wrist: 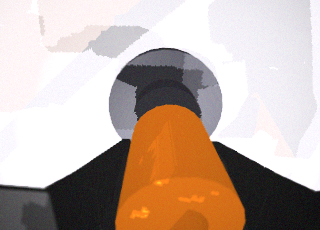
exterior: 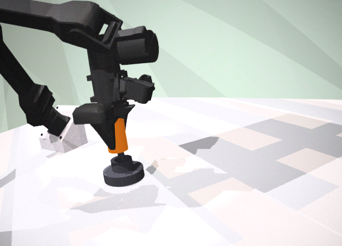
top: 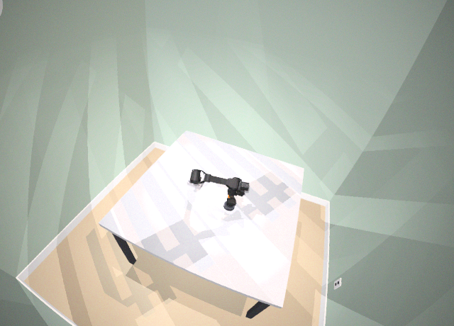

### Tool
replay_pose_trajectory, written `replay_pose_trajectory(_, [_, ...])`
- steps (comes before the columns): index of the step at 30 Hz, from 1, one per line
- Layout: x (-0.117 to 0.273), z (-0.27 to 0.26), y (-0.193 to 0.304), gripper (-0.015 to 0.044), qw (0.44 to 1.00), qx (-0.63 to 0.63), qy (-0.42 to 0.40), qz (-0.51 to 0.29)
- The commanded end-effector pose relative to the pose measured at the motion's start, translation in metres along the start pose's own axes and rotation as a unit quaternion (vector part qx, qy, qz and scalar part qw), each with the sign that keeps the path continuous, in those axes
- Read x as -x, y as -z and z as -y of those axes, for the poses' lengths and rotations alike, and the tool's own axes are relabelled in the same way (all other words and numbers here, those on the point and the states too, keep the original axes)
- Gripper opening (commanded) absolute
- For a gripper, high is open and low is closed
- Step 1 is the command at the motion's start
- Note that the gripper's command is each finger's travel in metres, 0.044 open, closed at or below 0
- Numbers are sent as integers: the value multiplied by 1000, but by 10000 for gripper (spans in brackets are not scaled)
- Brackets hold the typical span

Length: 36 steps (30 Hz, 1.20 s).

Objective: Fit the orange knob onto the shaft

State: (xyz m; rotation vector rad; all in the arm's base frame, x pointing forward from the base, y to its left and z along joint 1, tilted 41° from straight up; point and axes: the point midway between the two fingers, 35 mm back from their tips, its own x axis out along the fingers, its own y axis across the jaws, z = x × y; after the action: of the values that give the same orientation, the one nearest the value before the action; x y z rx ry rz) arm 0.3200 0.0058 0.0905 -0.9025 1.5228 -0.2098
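1. My claw [top: 230, 197] [exterior: 118, 138] [wrist: 170, 148] is clamped on the orange knob [top: 229, 196] [exterior: 121, 135] [wrist: 170, 150], one finger to either side. Grip looks firm; not the time to let go.
2. Knob's place: over the round pedestal [top: 229, 208] [exterior: 124, 179] [wrist: 122, 105], which stands on the tabletop [top: 220, 242] [exterior: 276, 215] [wrist: 50, 140]. From the top view, my arm's base lies toward 10 o'clock of it.
3. Exterior view: a short length of dark shaft [exterior: 121, 155] shows at 6 o'clock, between knob and pedestal. Knob is not seated. Whether the shaft's tip is just inside the hole or only meeting its mouth, I cannot tell.
4. Wrist view: the pedestal shows beyond the knob, toward 12 o'clock. The knob's body hides the shaft.
5. Step in hand, as I judge it: finding the flat. The shaft's flat side is out of my sight, so its clock hour is unknown.
6. Next move: light downward pressure, small turns about the upright axis, feeling for a drop. If none comes, sweep back the other way.
7. Risk: pressing hard while misaligned could tip the knob or make it slip in my grip.
8. Once it drops, push straight toward 6 o'clock until it meets the pedestal, then open.
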Motion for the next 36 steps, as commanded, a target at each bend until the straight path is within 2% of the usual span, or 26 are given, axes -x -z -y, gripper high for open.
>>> replay_pose_trajectory(1, [3, 2, -1, 0, 999, 36, 2, 3])
replay_pose_trajectory(5, [3, 3, -2, 0, 995, 98, 2, 3])
replay_pose_trajectory(36, [3, 0, 0, 0, 995, 102, 2, 3])
